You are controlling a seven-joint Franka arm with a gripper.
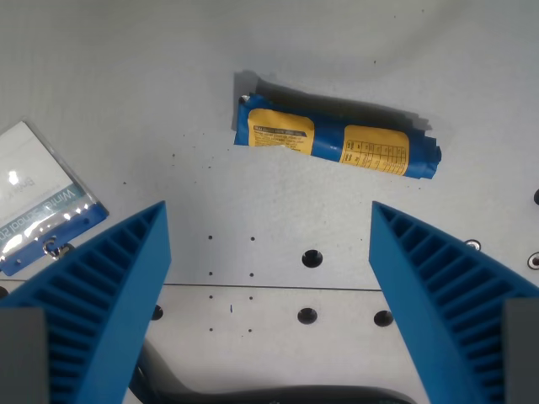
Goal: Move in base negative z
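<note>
In the wrist view my gripper (268, 220) is open and empty. Its two blue ribbed fingers (109, 295) stand wide apart at the lower left and lower right. A blue and yellow wrapped packet (337, 139) lies flat on the white table (168, 84), above the gap between the fingers and a little toward the wrist view's right. The fingers do not touch it.
A clear plastic badge holder with a blue edge (38, 198) lies at the wrist view's left, close to the left finger. The table has small screw holes (312, 257) and a seam line below the packet.
</note>
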